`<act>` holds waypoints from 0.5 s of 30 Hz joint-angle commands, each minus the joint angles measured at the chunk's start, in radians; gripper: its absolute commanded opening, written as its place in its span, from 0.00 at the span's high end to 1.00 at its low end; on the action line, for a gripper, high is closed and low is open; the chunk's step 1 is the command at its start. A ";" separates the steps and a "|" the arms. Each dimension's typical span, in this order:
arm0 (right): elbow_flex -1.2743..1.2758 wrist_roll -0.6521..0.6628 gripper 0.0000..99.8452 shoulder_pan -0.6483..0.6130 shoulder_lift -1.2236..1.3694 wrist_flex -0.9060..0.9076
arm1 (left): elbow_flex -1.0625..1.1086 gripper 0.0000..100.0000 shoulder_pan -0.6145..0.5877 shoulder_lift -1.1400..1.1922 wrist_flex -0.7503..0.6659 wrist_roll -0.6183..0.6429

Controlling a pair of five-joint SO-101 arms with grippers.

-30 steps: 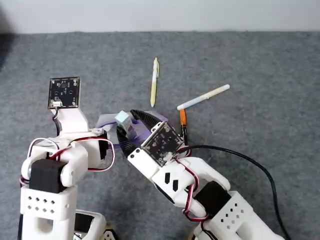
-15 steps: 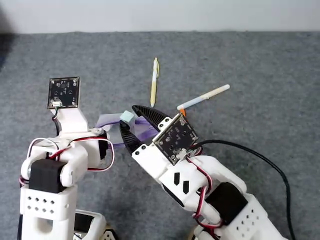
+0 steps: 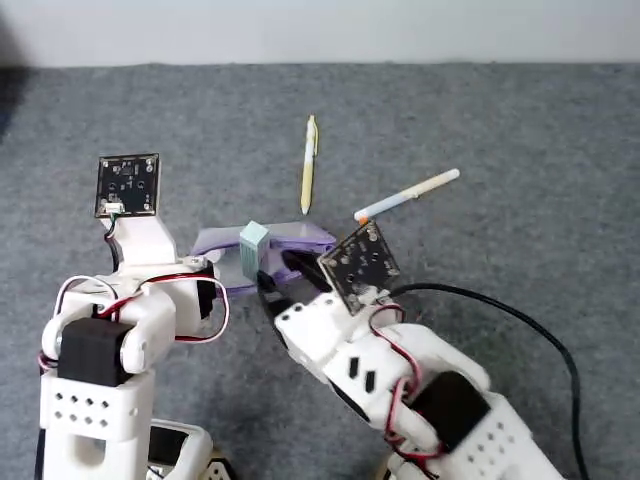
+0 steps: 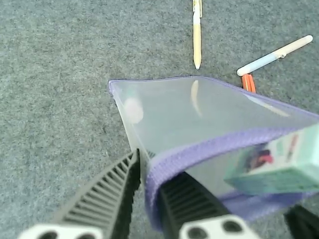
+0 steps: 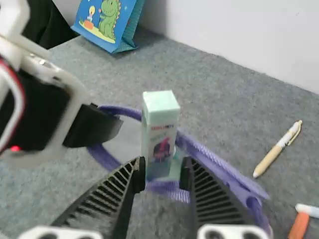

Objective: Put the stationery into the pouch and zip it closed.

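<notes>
Eraser tight in R gripper

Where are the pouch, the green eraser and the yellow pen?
pouch [image 4: 199, 119], left wrist view, clear side panel
green eraser [image 5: 160, 134], right wrist view, front face
yellow pen [image 3: 308, 168], high view, middle of barrel

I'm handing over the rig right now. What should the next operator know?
The left gripper is shut on the pouch rim, holding it open.
The right gripper is shut on the eraser, upright at the pouch mouth.
The yellow pen, blue-white pen and orange marker lie on the table.
Done: pouch opened.
Left: drop the eraser in, load the other three, zip.
</notes>
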 commanded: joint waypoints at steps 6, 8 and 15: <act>0.006 -0.009 0.97 0.012 0.096 -0.136 | -0.010 0.99 -0.002 0.000 -0.003 0.011; 0.006 -0.009 0.97 0.008 0.041 -0.079 | -0.010 0.99 -0.005 -0.002 -0.003 0.011; -0.014 -0.015 0.96 0.019 -0.191 0.197 | -0.010 0.99 -0.002 0.002 -0.003 0.011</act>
